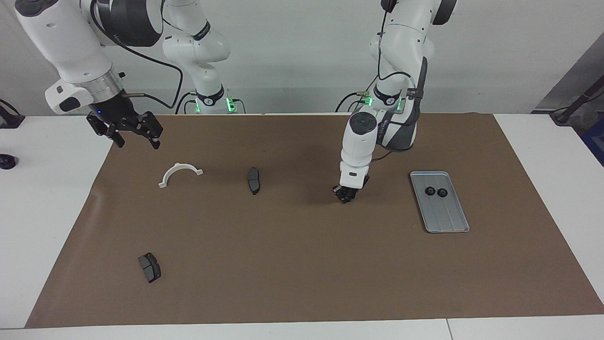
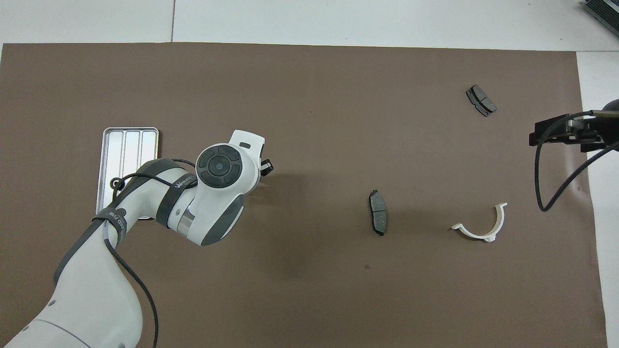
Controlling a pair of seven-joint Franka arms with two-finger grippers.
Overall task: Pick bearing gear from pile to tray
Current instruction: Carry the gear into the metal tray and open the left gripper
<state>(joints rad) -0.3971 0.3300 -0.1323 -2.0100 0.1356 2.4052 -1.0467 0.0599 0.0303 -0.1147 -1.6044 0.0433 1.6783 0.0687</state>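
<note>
The tray (image 1: 448, 217) lies on the brown mat toward the left arm's end, with two small black bearing gears (image 1: 430, 191) (image 1: 442, 192) in the part nearest the robots. My left gripper (image 1: 346, 196) points down at the mat beside the tray, toward the table's middle. Its fingertips are still part open around a small dark bearing gear, mostly hidden by them. In the overhead view the left arm covers part of the tray (image 2: 126, 145), and only the left gripper's (image 2: 266, 166) tip shows. My right gripper (image 1: 137, 137) waits open in the air over the mat's edge at the right arm's end. No pile shows.
A dark brake pad (image 1: 253, 180) lies near the mat's middle. A white curved bracket (image 1: 179, 174) lies beside it toward the right arm's end. Another brake pad (image 1: 149, 267) lies farther from the robots than the bracket. A black knob (image 1: 7, 161) sits on the white table.
</note>
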